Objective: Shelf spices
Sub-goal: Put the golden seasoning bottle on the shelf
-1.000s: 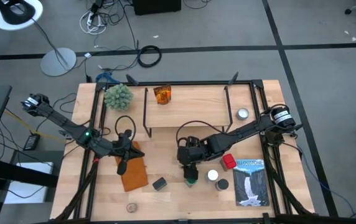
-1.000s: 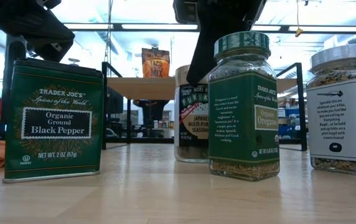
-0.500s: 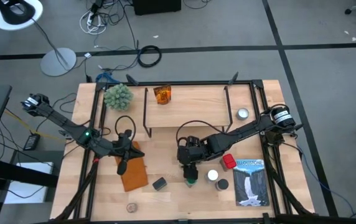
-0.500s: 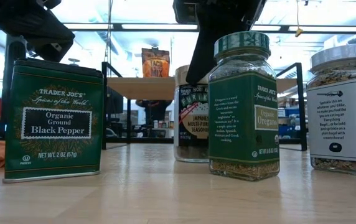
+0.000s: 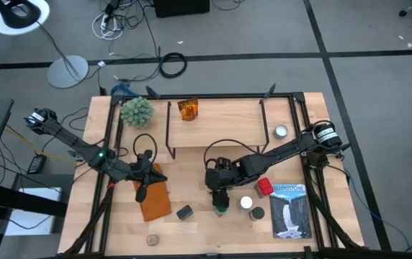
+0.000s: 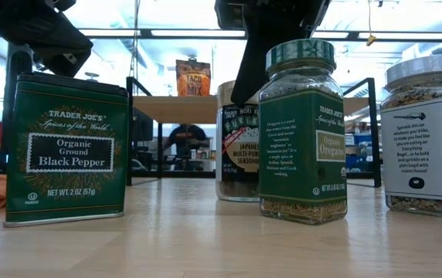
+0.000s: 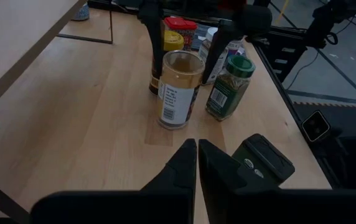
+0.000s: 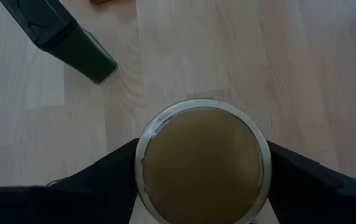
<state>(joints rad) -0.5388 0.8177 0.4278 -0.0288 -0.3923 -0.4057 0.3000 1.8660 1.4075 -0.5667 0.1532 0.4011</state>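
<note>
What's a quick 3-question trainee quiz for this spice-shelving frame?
1. Fill in: in the low view, the green tin left of the oregano jar reads "Organic Ground ____".
2. Pick one: the right claw is open around A) the green tin, B) the oregano jar, C) the tan-lidded furikake jar.
3. True or false: the left claw holds a spice jar.
Key: 1 Black Pepper; 2 C; 3 false, it is shut and empty.
</note>
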